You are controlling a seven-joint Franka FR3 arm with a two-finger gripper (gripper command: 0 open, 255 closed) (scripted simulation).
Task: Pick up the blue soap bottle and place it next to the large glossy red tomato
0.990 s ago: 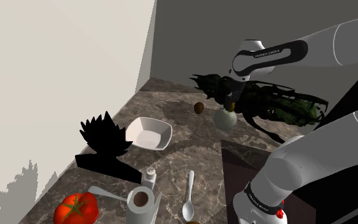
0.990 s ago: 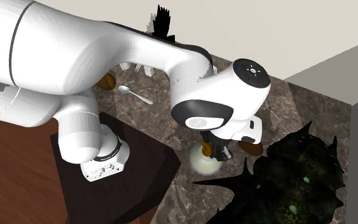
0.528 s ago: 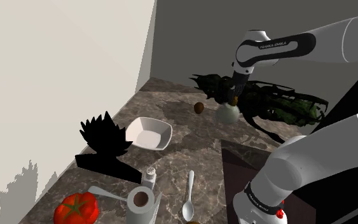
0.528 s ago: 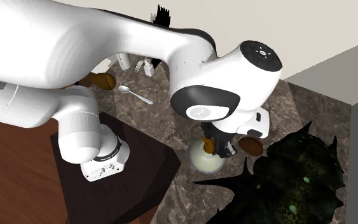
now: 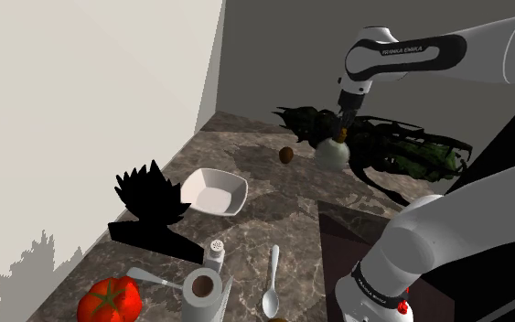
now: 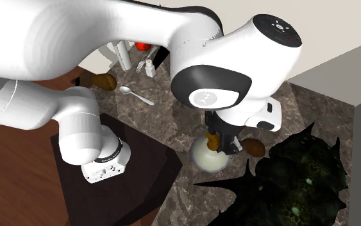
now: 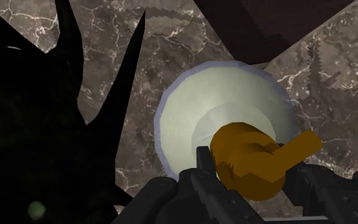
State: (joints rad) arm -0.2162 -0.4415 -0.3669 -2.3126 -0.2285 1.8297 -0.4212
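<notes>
The claw (image 7: 255, 173) pinches the orange pump (image 7: 250, 159) of the bottle (image 7: 203, 108) — fingers pressed against its sides. In the shoulder view the pale round bottle (image 5: 331, 154) is right of centre, beside a dark plant (image 5: 402, 151) — the tomato (image 5: 109, 299) sits lower left.

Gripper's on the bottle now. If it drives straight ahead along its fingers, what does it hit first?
The gripper clasps the orange pump, so pushing on presses into the pale soap bottle body just beneath, then probably the marbled counter; the gap to it is unclear.

Dark marble counter (image 5: 278, 197) (white-veined) in a corner — cream wall (image 5: 91, 82) meets grey wall (image 5: 273, 55).
</notes>
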